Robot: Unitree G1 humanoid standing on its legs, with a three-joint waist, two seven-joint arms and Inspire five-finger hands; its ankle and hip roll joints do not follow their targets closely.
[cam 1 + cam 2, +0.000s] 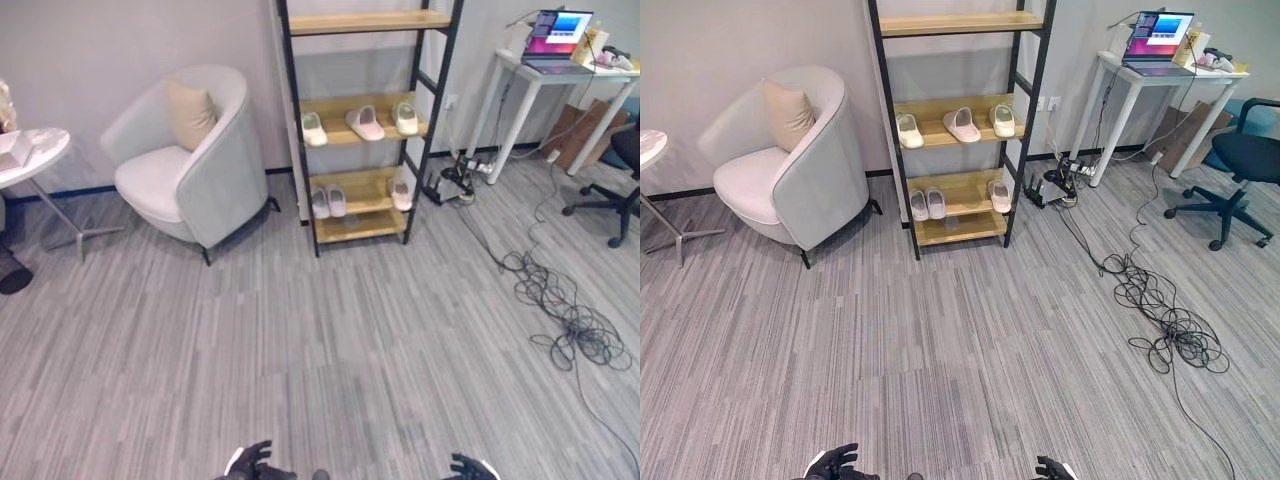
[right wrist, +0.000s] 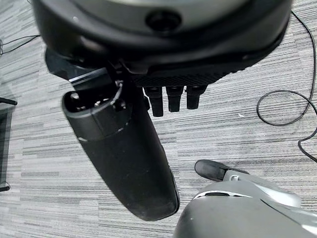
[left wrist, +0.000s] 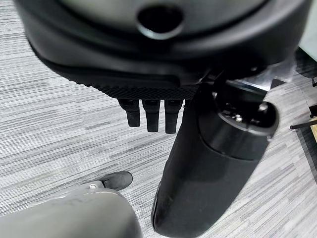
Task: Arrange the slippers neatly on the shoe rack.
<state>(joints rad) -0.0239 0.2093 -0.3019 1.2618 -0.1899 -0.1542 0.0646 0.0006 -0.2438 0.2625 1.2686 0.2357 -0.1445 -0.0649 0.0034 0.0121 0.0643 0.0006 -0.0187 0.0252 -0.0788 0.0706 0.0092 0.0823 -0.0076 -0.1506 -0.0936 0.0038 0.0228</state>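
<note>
Nearest the viewer, the left hand and right hand hang low over the grey floor, fingers relaxed and empty. Far beyond them, six pale slippers sit on the shoe rack, three per shelf.

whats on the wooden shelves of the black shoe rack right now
The black-framed wooden shoe rack holds three pale slippers on its middle shelf and three more pale slippers on the shelf below. Nothing can be seen on the lowest shelf; the top shelf's surface is seen edge-on, so its contents are hidden.
</note>
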